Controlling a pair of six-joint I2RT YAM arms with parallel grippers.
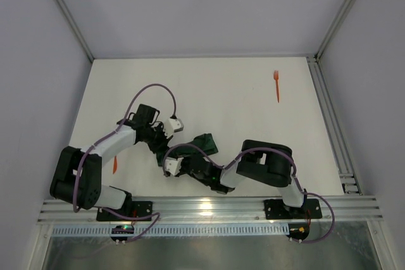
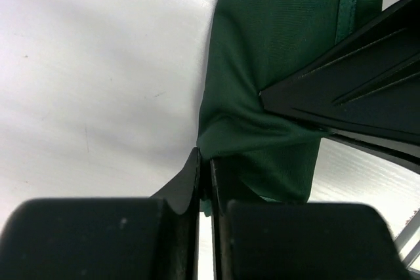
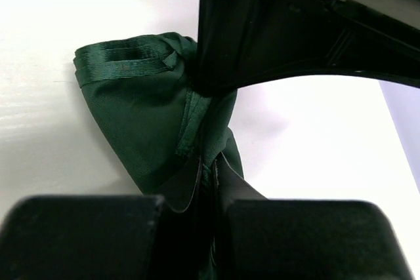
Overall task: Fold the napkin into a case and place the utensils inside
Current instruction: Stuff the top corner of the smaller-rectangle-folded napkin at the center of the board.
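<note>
Pinching the dark green napkin (image 2: 275, 63) with jaws nearly together, the left gripper (image 2: 205, 162) reaches in from a bent elbow. The right gripper (image 3: 209, 170), its arm folded back leftward, clamps the same bunched cloth just beside it. One orange utensil (image 1: 114, 165) lies by the left arm, and the orange fork (image 1: 276, 85) lies well beyond the right gripper.

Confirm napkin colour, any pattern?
Dark green napkin, plain, no print. The right wrist view shows it best.

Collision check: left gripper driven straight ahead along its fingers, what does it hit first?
The napkin the left gripper pinches; cloth runs straight ahead. The right gripper sits just right of that line, depth unclear.
</note>
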